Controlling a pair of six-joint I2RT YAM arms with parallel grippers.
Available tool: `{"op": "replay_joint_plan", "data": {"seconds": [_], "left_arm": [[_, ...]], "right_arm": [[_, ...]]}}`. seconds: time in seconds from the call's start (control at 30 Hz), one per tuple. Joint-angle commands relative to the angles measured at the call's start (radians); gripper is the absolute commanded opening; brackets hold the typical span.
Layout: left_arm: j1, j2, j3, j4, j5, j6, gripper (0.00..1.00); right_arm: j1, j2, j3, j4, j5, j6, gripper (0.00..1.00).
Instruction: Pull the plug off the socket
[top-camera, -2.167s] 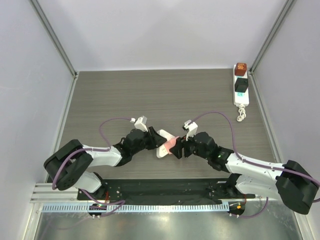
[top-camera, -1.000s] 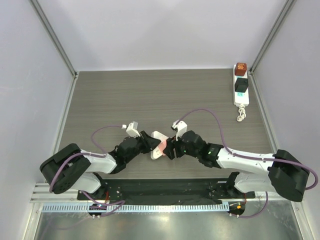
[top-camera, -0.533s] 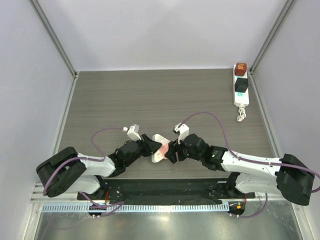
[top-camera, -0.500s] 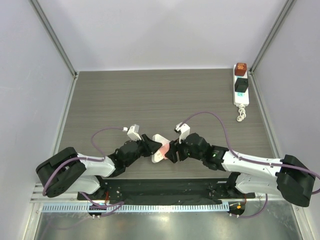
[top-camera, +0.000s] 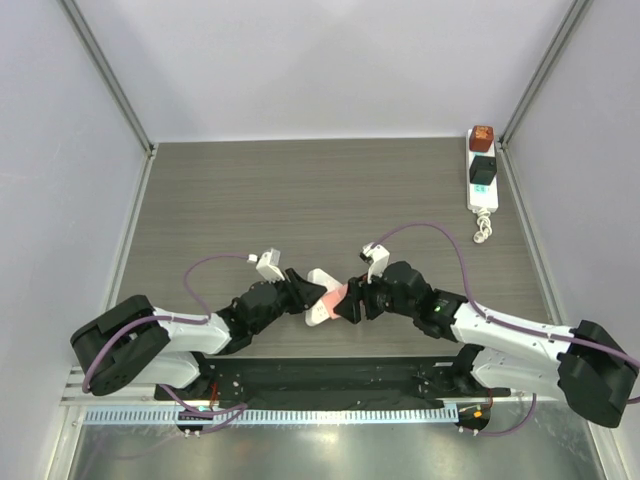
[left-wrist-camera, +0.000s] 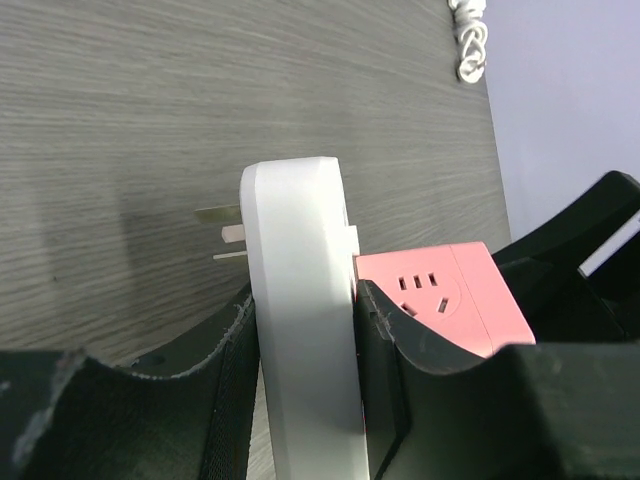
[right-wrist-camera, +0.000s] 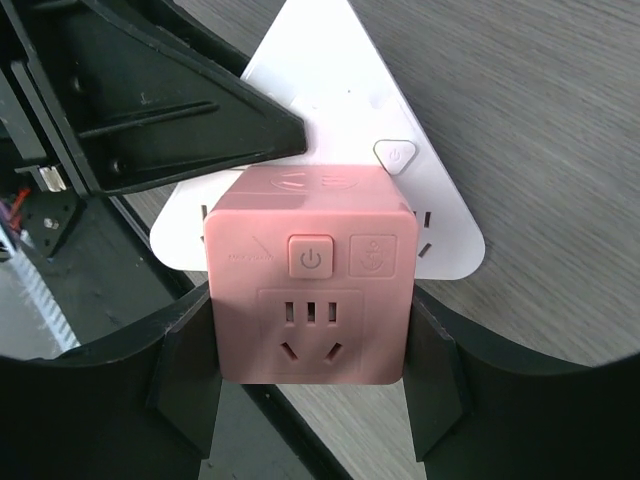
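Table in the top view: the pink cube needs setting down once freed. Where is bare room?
Bare: the table's far half, left of the power strip. Crowded: near centre, where jaws hold the pink cube and white triangular plate.

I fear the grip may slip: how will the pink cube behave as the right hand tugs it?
Probably rigid: the pink cube looks like hard moulded plastic, so it should not bend. Its smooth flat sides, pinched by the right hand, may slip under a hard tug. It fits inside the hand's opening, so likely light.
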Motion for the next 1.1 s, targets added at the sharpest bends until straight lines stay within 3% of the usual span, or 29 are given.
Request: {"op": "replay_joint_plan", "data": {"seconds": [0.0, 0.03, 0.13, 0.37, 0.6, 0.77, 0.93, 1.07], "left_arm": [[0.013, 0.025, -0.042, -0.236, -0.141, 0.102, 0.0], [0.011, 0.019, -0.042, -0.241, -0.149, 0.099, 0.0], [0.005, -0.039, -0.031, -0.299, -0.162, 0.089, 0.0], [0.005, -0.123, -0.029, -0.37, -0.218, 0.075, 0.0], [0.005, -0.023, 0.007, -0.362, -0.248, 0.032, 0.0], [0.005, -0.036, -0.017, -0.364, -0.277, 0.004, 0.0], [0.005, -0.05, -0.037, -0.355, -0.291, -0.008, 0.0], [0.002, -0.043, -0.029, -0.344, -0.273, 0.018, 0.0]], "right_arm": [[0.071, -0.081, 0.062, -0.151, 0.233, -0.038, 0.01], [0.116, -0.09, 0.086, -0.157, 0.355, -0.061, 0.01], [0.275, -0.122, 0.077, -0.098, 0.467, -0.188, 0.01], [0.361, -0.208, -0.074, 0.204, 0.638, -0.33, 0.01], [0.361, -0.221, -0.141, 0.35, 0.631, -0.287, 0.01], [0.361, -0.344, -0.26, 0.424, 0.597, -0.246, 0.01], [0.361, -0.457, -0.292, 0.349, 0.628, -0.166, 0.01], [0.357, -0.37, -0.115, 0.016, 0.671, -0.109, 0.01]]}}
